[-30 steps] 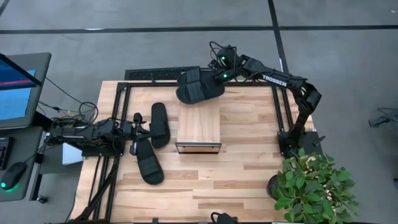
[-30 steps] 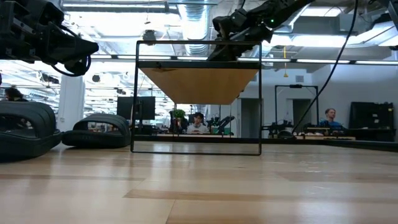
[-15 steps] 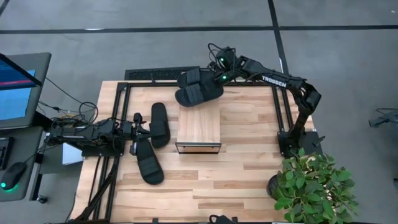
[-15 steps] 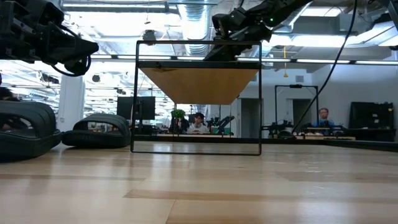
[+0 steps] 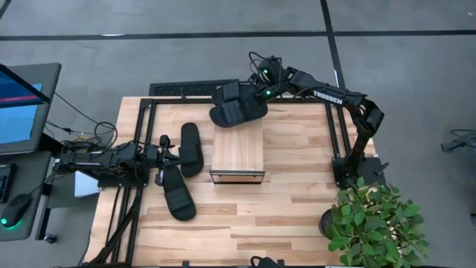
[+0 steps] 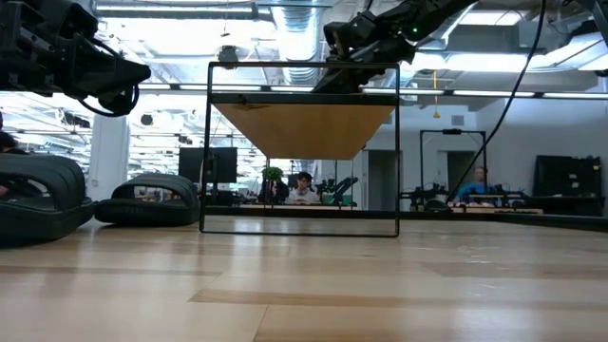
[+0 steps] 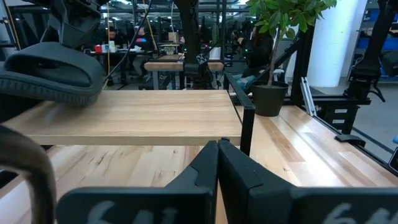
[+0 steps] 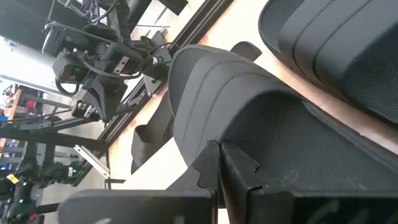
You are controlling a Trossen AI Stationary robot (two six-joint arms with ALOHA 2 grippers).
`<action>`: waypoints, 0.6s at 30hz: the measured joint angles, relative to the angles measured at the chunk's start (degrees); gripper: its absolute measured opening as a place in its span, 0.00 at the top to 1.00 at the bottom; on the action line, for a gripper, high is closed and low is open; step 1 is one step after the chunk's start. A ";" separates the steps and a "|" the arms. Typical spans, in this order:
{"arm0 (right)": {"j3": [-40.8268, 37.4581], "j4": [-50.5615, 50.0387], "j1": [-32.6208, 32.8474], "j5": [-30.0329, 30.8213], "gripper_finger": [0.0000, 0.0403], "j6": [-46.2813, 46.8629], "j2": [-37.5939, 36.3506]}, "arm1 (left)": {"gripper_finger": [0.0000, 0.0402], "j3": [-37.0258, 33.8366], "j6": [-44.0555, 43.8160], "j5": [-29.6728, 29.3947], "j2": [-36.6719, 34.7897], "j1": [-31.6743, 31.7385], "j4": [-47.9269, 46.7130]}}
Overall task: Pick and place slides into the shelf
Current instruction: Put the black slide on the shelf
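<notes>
Left of centre in the high view, two slides [image 5: 181,173] lie on the table beside the waiting left gripper [image 5: 161,158], its fingers pressed together on nothing. Beyond them the shelf [image 5: 238,151] looks unfilled. Upper centre, the right gripper [image 5: 260,92] reaches over the other pair [image 5: 236,106], fingers together against a strap; a grasp I cannot tell.

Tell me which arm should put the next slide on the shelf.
Right. The right gripper is already at the two slides by the shelf far end; the left gripper waits beside the other pair.
</notes>
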 joint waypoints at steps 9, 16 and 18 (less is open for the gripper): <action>-0.02 -1.26 0.00 1.03 0.93 -0.11 -0.07 | 1.00 0.00 -0.08 0.00 0.01 0.00 0.00; -0.02 -1.05 0.00 1.02 0.85 -1.07 -0.11 | 1.00 0.01 -0.02 0.00 0.00 0.00 0.00; -0.02 -0.98 0.00 1.12 0.84 -1.57 -0.11 | 1.00 0.02 -0.21 0.00 0.01 0.01 0.00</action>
